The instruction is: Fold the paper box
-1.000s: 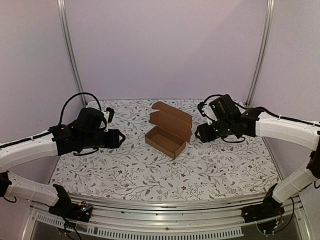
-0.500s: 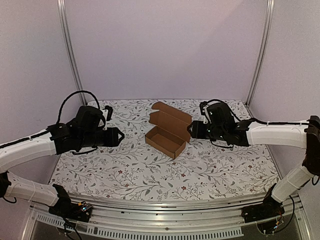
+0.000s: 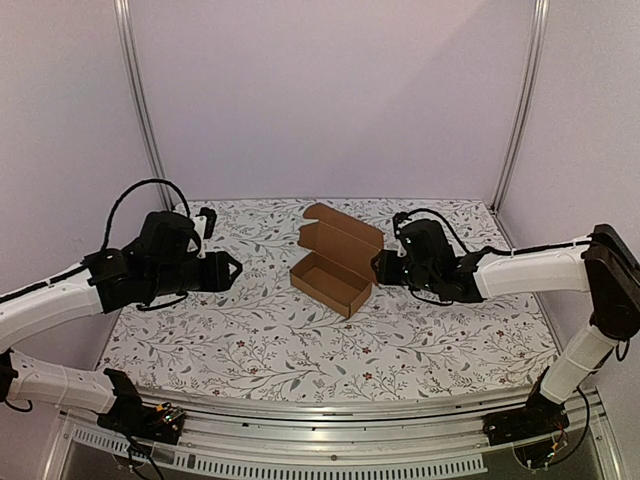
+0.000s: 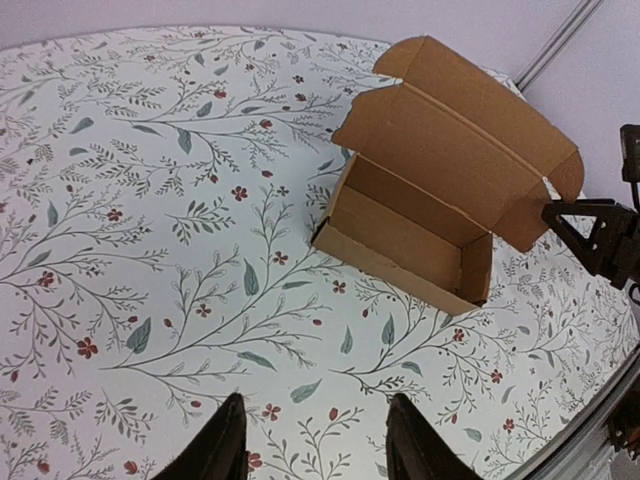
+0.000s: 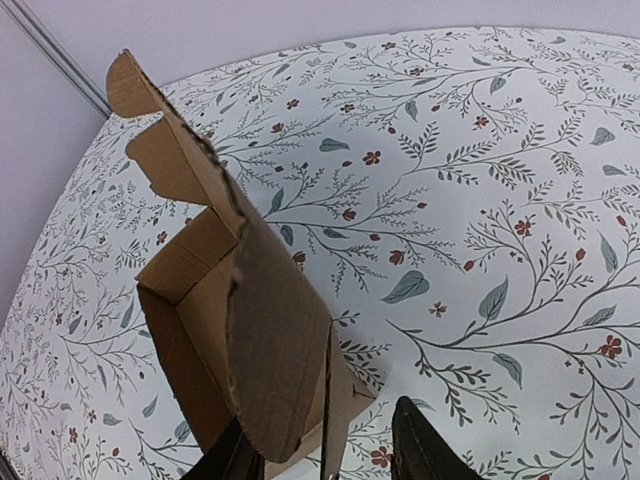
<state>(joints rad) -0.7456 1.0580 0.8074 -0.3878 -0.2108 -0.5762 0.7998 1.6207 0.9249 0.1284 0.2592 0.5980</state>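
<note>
No text, label, brand, number or sign can be read in any view. The paper box [image 3: 332,270] shows plain brown cardboard, and the table cover [image 3: 300,340] carries only a printed pattern of leafy twigs and small red flowers.

Right wrist view: the paper box [image 5: 270,330] lid flap blocks much of its own interior and part of one right gripper [image 5: 325,430] finger; contact unclear. Left gripper [image 4: 317,410] fingers cropped at frame bottom.
</note>
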